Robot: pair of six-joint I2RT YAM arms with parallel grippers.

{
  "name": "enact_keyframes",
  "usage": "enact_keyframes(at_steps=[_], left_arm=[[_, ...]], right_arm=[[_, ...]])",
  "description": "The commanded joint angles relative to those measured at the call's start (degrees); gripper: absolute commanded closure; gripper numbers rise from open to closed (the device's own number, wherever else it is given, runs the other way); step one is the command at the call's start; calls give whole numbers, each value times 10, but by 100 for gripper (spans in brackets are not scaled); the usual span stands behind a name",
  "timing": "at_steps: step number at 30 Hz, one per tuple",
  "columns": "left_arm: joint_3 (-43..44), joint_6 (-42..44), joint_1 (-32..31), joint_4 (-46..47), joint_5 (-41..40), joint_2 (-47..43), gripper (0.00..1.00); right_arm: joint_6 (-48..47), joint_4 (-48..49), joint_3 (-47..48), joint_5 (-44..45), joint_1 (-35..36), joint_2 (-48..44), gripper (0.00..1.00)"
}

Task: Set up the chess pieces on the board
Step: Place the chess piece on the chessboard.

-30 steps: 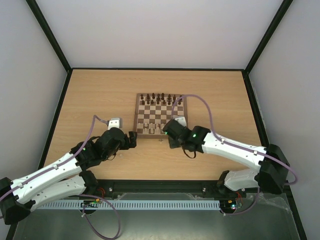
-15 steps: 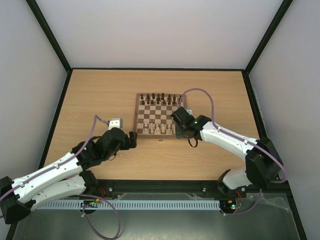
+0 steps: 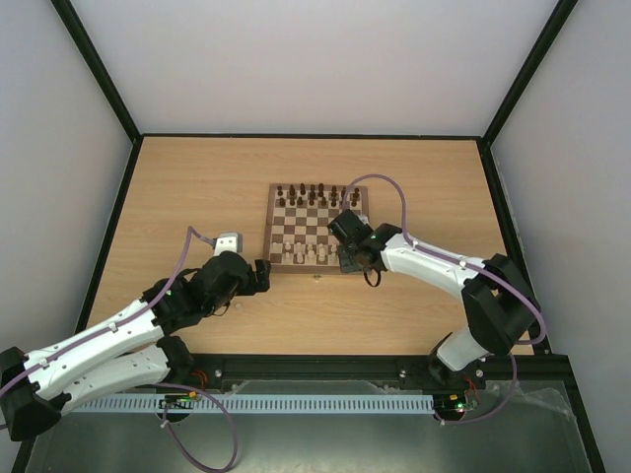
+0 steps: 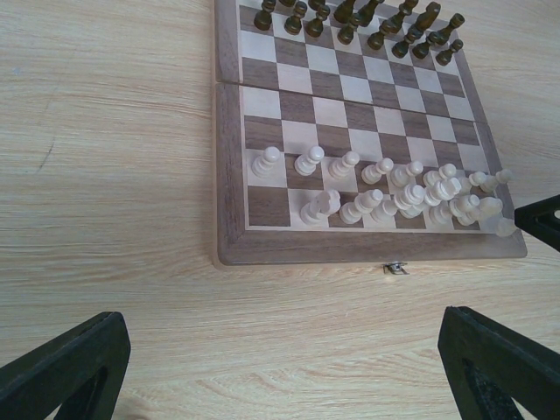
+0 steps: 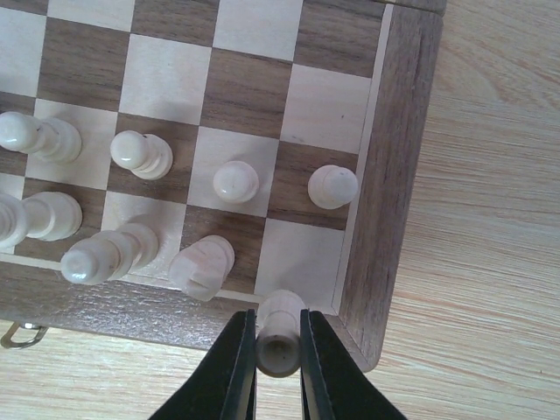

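The board (image 3: 317,229) lies mid-table, with pale chess pieces (image 3: 308,254) crowded in its two near rows. My right gripper (image 3: 347,258) hovers at the board's near right corner. In the right wrist view it (image 5: 278,319) is shut on one pale piece (image 5: 280,346), held over the border beside a bare cream corner square (image 5: 302,254). Other pale pieces (image 5: 236,181) stand close by. My left gripper (image 3: 264,274) rests open over bare table short of the board's near left corner (image 4: 229,175), with its fingers (image 4: 70,367) wide apart.
Dark brown pieces (image 3: 315,192) fill the board's far rows (image 4: 367,22). A small metal clasp (image 4: 396,268) sticks out of the board's near edge. Black frame rails border the wooden table, and the arms' bases sit at its near edge.
My right arm moved forward and down toward the board's near right corner, still holding the pale piece. The left arm has not moved.
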Motion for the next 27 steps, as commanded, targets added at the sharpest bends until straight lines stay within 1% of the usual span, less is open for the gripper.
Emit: enact_keyframes(at_steps=[1,20,27], left_arm=[[3,0,-1,-6,-12,-1,1],[10,2,-1,-5,-15,7,0],[8,-1,-1,-8,-19,12,1]], right_arm=[[-12,-5,15,-3,-11,15,88],[-27,15,13,-25,-34,34,87],[-29,16,10,-25,-35,33,78]])
